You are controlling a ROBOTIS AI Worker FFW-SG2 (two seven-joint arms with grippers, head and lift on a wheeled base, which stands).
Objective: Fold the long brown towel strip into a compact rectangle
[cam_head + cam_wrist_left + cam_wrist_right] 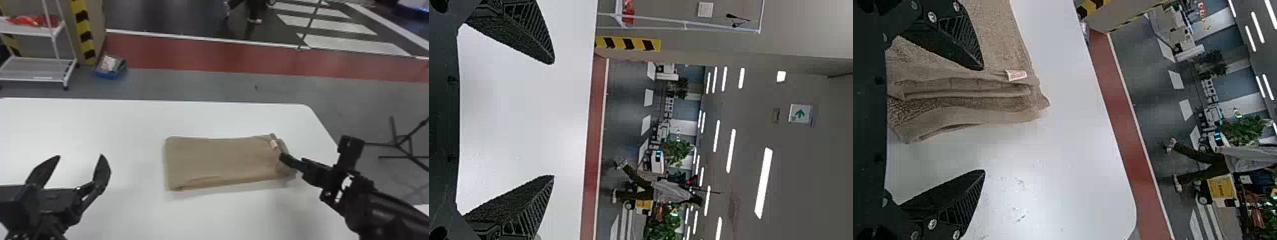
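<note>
The white table (95, 121) spreads out beneath both your grippers. On it, ahead of your right gripper (982, 120) and running off to its left, lies the brown terry towel (220, 159), flat in a broad, layered rectangle. That puts it to the right of your left gripper (80, 155), which is well apart from it, fingers spread and holding nothing.

Your right gripper is at the towel's near end, also spread wide and empty: one finger is over the cloth, the other out past the end over bare table. Whether that first finger touches the pile, you cannot tell.

Expect a light, soft, floppy load with plenty of grip in its looped surface. Nothing will break, but the layers could slide apart or sag if you catch only the top ones. Take the stacked folded end (968, 97) beside your right gripper, with all its plies between the fingers, and keep the pinch level. The small pale label (1016, 75) on that end makes a handy marker; bite into the thick folds beside it rather than the tag itself.
</note>
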